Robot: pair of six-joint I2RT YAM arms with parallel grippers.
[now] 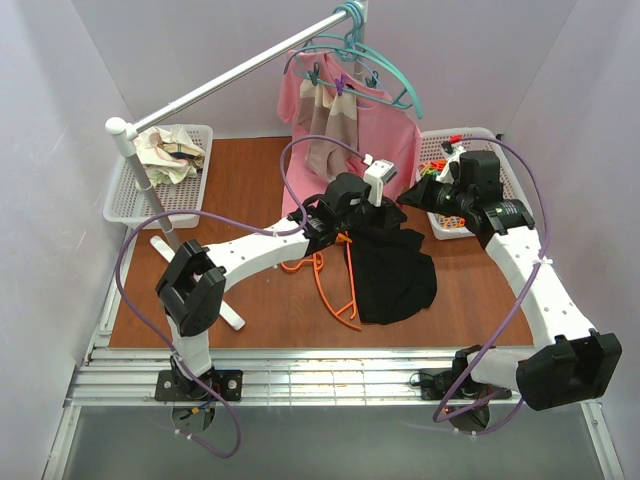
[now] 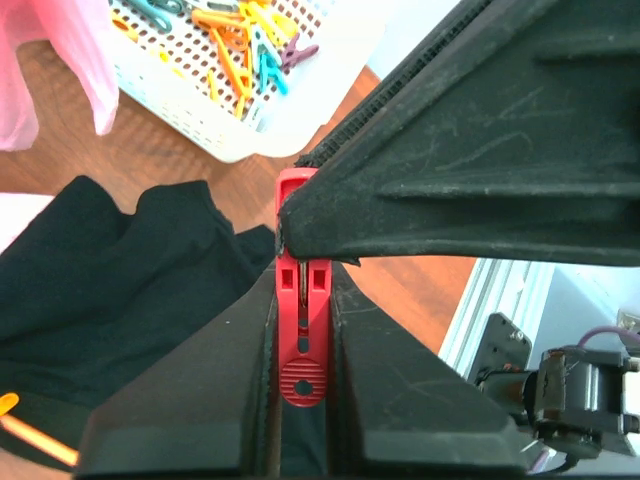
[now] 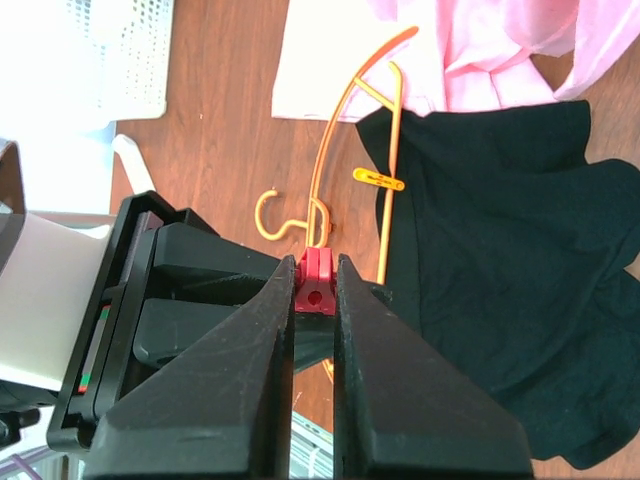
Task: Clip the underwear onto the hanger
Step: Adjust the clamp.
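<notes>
The top camera looked down from high behind the arms [image 1: 260,250] onto the whole table [image 1: 250,180]. Each wrist camera sat close behind its own fingers [image 3: 230,380]; both shared the red clothespin [image 2: 300,330] and the underwear [image 3: 500,250].

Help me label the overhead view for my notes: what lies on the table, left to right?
white basket of cloths → orange hanger → black underwear → white basket of pegs
</notes>
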